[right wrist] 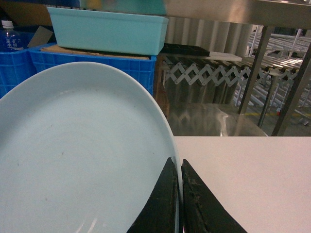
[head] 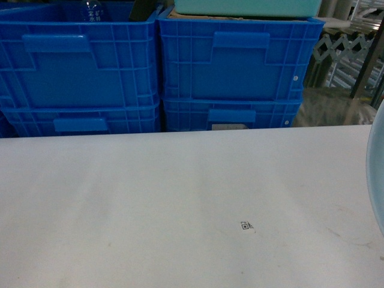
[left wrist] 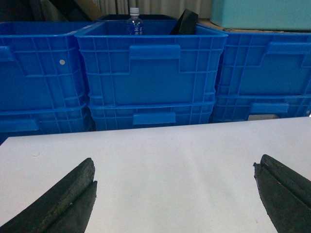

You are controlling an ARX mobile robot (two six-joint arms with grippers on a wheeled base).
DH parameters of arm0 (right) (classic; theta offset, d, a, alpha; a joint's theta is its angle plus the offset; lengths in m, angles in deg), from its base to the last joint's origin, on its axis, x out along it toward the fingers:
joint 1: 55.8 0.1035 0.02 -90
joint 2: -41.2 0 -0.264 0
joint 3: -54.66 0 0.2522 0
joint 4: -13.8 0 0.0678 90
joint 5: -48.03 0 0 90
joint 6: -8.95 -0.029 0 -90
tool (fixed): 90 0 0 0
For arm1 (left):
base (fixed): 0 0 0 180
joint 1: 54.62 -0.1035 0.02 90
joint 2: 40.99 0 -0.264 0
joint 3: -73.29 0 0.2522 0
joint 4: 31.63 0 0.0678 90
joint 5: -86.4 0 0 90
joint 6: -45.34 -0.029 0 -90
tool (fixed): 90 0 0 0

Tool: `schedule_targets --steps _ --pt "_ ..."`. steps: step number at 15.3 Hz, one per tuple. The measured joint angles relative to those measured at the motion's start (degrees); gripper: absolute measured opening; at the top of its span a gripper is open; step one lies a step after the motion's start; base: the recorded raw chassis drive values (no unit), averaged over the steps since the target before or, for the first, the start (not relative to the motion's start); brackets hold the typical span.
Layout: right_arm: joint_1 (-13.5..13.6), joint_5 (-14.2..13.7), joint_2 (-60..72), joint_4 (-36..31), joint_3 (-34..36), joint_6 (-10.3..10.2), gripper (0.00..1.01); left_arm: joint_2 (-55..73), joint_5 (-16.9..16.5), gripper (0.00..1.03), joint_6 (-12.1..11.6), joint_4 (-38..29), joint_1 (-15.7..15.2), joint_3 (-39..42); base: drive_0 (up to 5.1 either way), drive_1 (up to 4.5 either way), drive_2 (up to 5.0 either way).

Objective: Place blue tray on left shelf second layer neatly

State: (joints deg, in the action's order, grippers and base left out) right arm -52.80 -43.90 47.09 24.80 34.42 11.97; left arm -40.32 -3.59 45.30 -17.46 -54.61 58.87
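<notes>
Right gripper [right wrist: 179, 194] pinched shut on rim of blue tray [right wrist: 82, 155], one finger [right wrist: 163, 204] inside the dish, the other under or outside the rim; tray held up, seemingly above white table [right wrist: 252, 179], and showed only as a pale arc at right edge of head view [head: 377, 174]. Left gripper [left wrist: 175, 194] wide open, nothing between the fingers, parked over bare tabletop facing the dark-blue crates [left wrist: 150, 73]. Judged as transport step: single edge pinch on a smooth shallow dish, so best carried slow, kept level, no sharp wrist rolls, and lowered flat onto the tier before release; squared to the rails for a neat set-down. Steel rack posts [right wrist: 257, 68] and a shiny shelf surface [right wrist: 214, 119] seen right of the teal tub [right wrist: 107, 29] from right wrist view, but could not tell whether that was the left shelf second layer. Far side of tray cut off in every view; grip depth on rim hidden by the fingers. Water bottle [left wrist: 135, 22] in a crate, label unreadable.
</notes>
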Motion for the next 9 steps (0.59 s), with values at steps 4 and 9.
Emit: schedule_targets --steps 4,9 --pt "0.0 0.0 0.0 -0.2 0.0 0.0 0.02 0.0 0.1 0.98 0.0 -0.1 0.0 0.0 0.0 0.0 0.0" --pt "0.0 0.0 0.0 -0.3 0.0 0.0 0.02 0.0 0.0 0.98 0.0 -0.3 0.0 0.0 0.0 0.0 0.0"
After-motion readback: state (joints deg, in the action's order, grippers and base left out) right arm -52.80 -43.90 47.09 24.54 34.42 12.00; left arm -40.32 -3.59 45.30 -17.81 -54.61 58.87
